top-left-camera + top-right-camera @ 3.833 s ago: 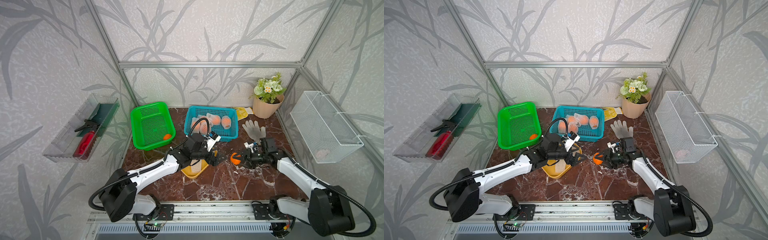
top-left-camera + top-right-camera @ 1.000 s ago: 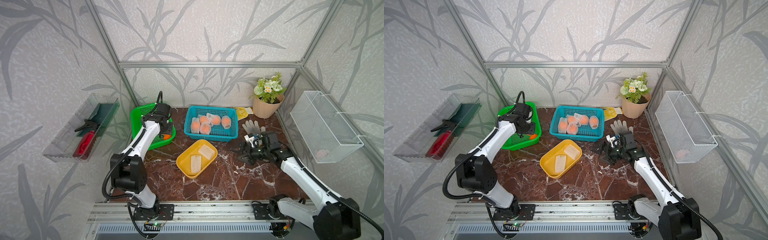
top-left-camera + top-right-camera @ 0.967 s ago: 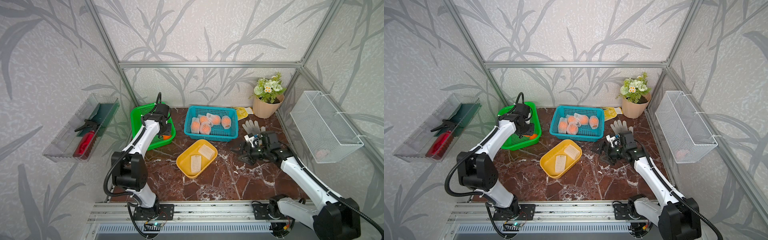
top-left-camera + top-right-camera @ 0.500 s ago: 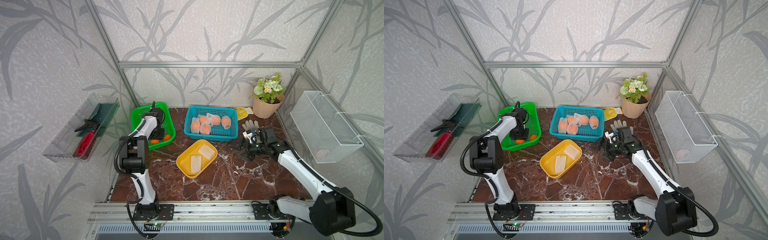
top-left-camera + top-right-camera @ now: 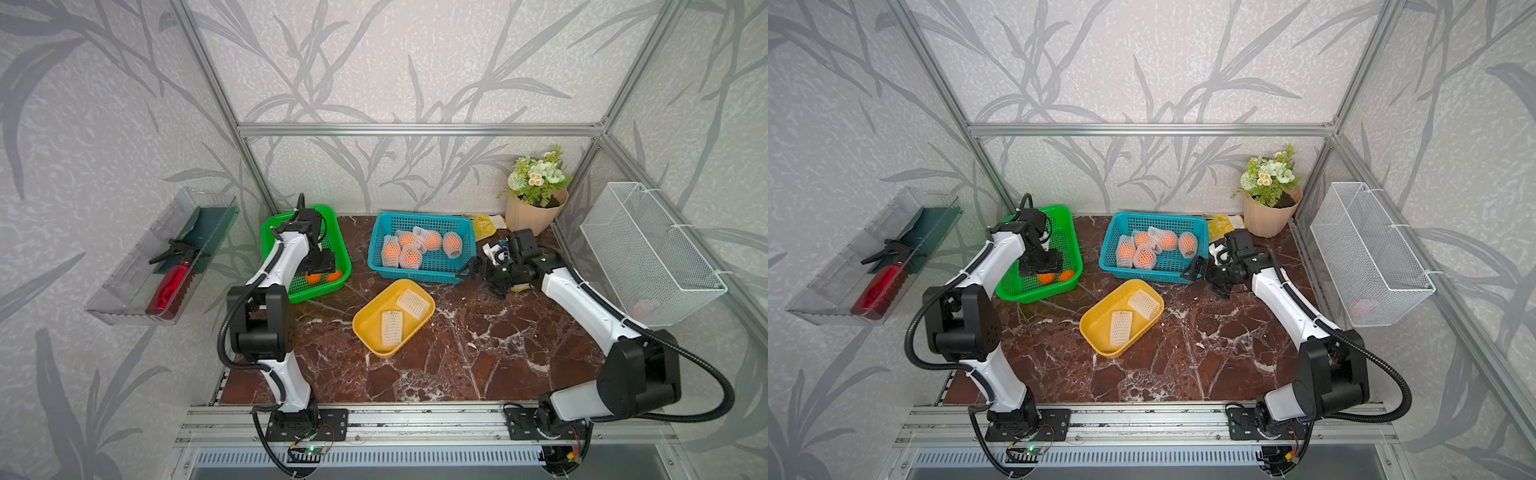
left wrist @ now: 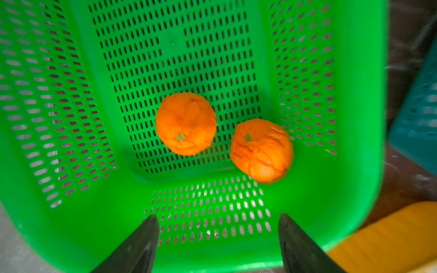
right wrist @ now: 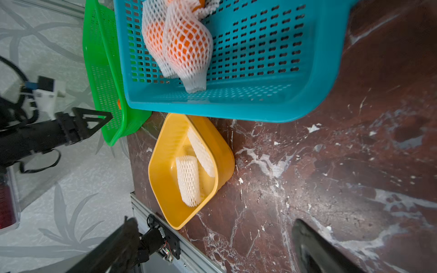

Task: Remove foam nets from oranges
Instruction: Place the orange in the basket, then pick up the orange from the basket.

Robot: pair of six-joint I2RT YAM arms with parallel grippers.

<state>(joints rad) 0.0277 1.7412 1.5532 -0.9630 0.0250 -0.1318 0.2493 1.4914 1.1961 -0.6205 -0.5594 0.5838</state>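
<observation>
The left gripper (image 6: 217,224) hangs over the near end of the green basket (image 6: 354,118), at the far left of the table (image 5: 457,353). Its jaws are apart and nothing is between them. Below it two bare oranges (image 6: 186,123) lie on the basket floor just beside each other, the right one (image 6: 262,150) against the foot of the wall. In both top views the gripper (image 5: 322,264) covers part of one of them. The blue basket (image 5: 419,216) stands at the far middle, right of the green one. It holds what look like five netted oranges (image 5: 409,257), bunched in its left and middle part, with one (image 5: 452,244) a little to the right of the rest. Nearer, close by the blue basket's near rim, is the yellow tray (image 5: 365,328). Two empty foam nets (image 5: 392,327) lie flat in it, one nearer and one (image 5: 412,303) farther right, close together. The right gripper (image 5: 482,279) is held well above the table just right of the blue basket's near right corner. It points left, its jaws are spread wide and it holds nothing. Its wrist view looks across the tray (image 7: 165,189) and netted oranges (image 7: 186,45) in the blue basket.
</observation>
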